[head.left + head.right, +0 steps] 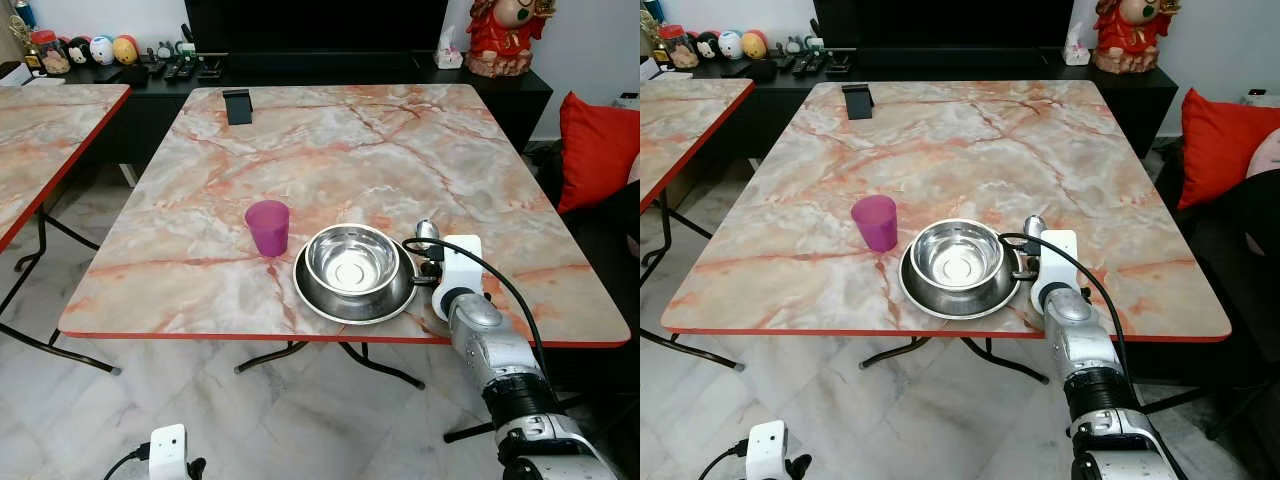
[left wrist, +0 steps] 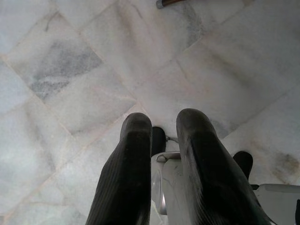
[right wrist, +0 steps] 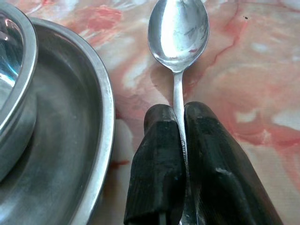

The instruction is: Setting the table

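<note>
A metal spoon (image 3: 178,35) lies bowl-up over the marble-patterned table (image 1: 330,150), just beside the right rim of a steel plate (image 3: 96,122). Its thin handle runs back between the two black fingers (image 3: 154,164) of the right gripper (image 3: 182,112), which are pressed together on it, pinching the handle a short way behind the bowl. Whether the spoon's bowl rests on the tabletop or sits a little above it cannot be told.

In the head views the right gripper (image 1: 432,262) sits at the table's near edge, its silver arm reaching in from below, with the spoon's bowl (image 1: 427,231) showing just beyond the white wrist housing. A steel bowl (image 1: 352,258) stands in the middle of the plate (image 1: 318,298). A purple plastic cup (image 1: 268,227) stands upright just to the left of the plate, apart from it.

At the far end of the table a small black stand (image 1: 237,106) sits near the edge. Beyond it runs a dark sideboard (image 1: 520,85) carrying a red figurine (image 1: 505,35) and remote controls (image 1: 180,68). A red cushion (image 1: 598,150) lies at the right.

The left gripper (image 2: 161,136) hangs low over the pale marble floor (image 2: 70,70), its fingers (image 2: 129,164) parted by a narrow gap and holding nothing.
</note>
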